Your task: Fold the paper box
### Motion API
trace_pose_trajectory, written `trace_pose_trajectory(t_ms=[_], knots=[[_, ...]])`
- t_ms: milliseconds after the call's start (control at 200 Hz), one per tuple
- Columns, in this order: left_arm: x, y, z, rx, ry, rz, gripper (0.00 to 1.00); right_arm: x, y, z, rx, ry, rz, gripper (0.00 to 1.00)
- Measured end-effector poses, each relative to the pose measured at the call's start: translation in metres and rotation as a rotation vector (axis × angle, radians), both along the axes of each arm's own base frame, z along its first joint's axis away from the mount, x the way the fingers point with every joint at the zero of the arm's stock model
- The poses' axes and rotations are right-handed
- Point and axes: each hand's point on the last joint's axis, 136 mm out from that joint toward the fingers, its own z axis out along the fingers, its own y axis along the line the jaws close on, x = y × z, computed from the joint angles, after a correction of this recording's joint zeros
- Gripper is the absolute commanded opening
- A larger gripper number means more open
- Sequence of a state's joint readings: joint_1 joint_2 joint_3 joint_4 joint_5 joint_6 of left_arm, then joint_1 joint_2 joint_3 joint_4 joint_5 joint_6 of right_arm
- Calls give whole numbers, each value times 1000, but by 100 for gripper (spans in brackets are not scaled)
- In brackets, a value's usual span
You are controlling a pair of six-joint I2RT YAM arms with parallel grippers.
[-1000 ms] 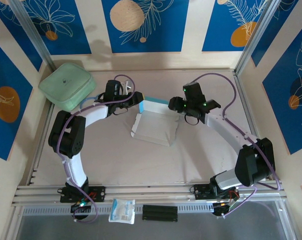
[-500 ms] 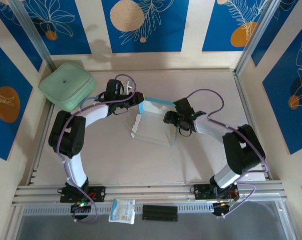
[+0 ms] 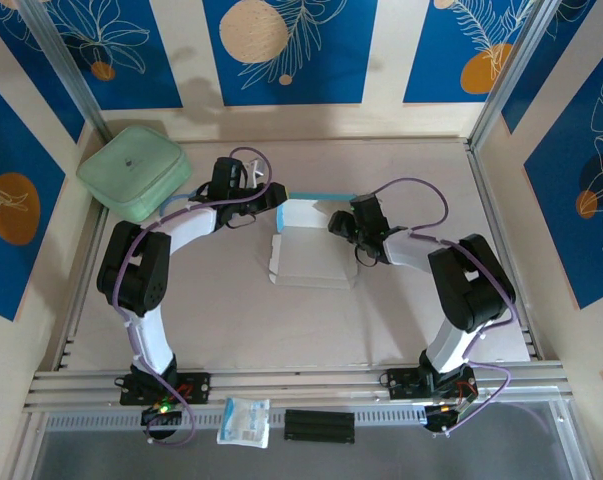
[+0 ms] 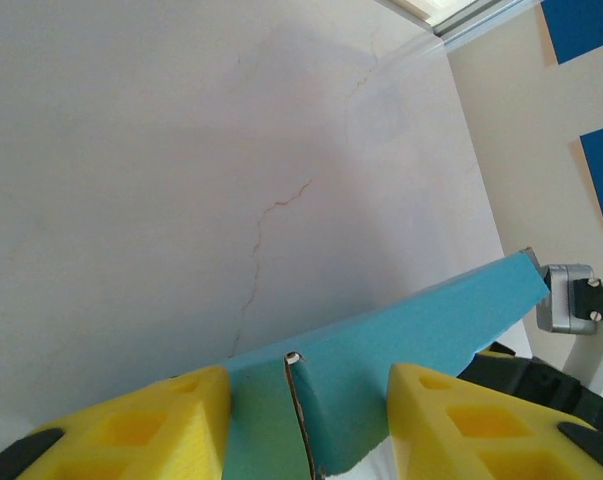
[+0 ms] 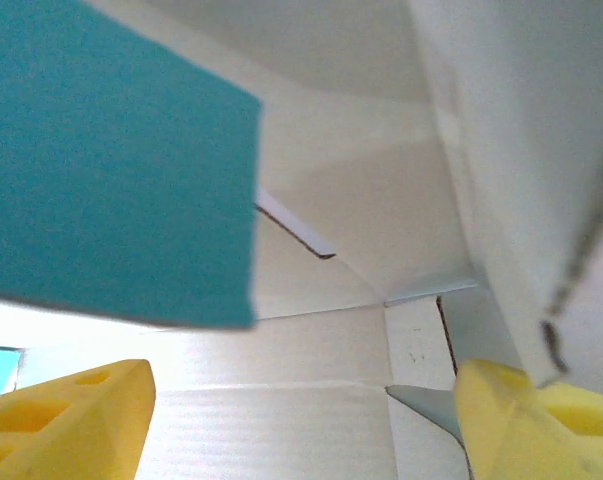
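The paper box (image 3: 311, 262) lies open in the middle of the table, white inside facing up, with its light blue back wall (image 3: 321, 196) standing. My left gripper (image 3: 273, 203) is at the box's back left corner. In the left wrist view its yellow fingers (image 4: 131, 430) are part open around the folded blue corner (image 4: 361, 380), midway between them being (image 4: 306, 378). My right gripper (image 3: 339, 225) hangs low over the box's right side. It is open (image 5: 303, 375), with only the white floor of the box (image 5: 281, 420) between its fingers and a blue flap (image 5: 101, 160) above.
A pale green rounded case (image 3: 133, 172) sits at the back left corner. On the front rail lie a small clear-white packet (image 3: 244, 421) and a black strip (image 3: 319, 425). Metal rails and wooden walls bound the table on the left, right and back.
The right arm has folded in, bringing its gripper left and down onto the box's right side with its jaws wider. The box has swung square to the table. The left arm has stayed still.
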State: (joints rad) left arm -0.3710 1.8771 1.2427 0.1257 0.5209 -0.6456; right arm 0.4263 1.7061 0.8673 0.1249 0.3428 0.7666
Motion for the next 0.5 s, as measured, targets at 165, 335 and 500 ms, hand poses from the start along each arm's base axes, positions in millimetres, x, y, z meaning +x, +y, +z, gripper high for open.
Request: trace_pose_trajectory(t_ms=[165, 335, 500], knots=[[1, 1, 0, 3, -2, 5, 45, 1, 0, -1, 4, -27, 6, 71], [1, 0, 1, 2, -3, 4, 45, -2, 2, 1, 9, -44, 10, 82], [0, -2, 2, 3, -2, -1, 45, -9, -1, -5, -32, -17, 7, 86]])
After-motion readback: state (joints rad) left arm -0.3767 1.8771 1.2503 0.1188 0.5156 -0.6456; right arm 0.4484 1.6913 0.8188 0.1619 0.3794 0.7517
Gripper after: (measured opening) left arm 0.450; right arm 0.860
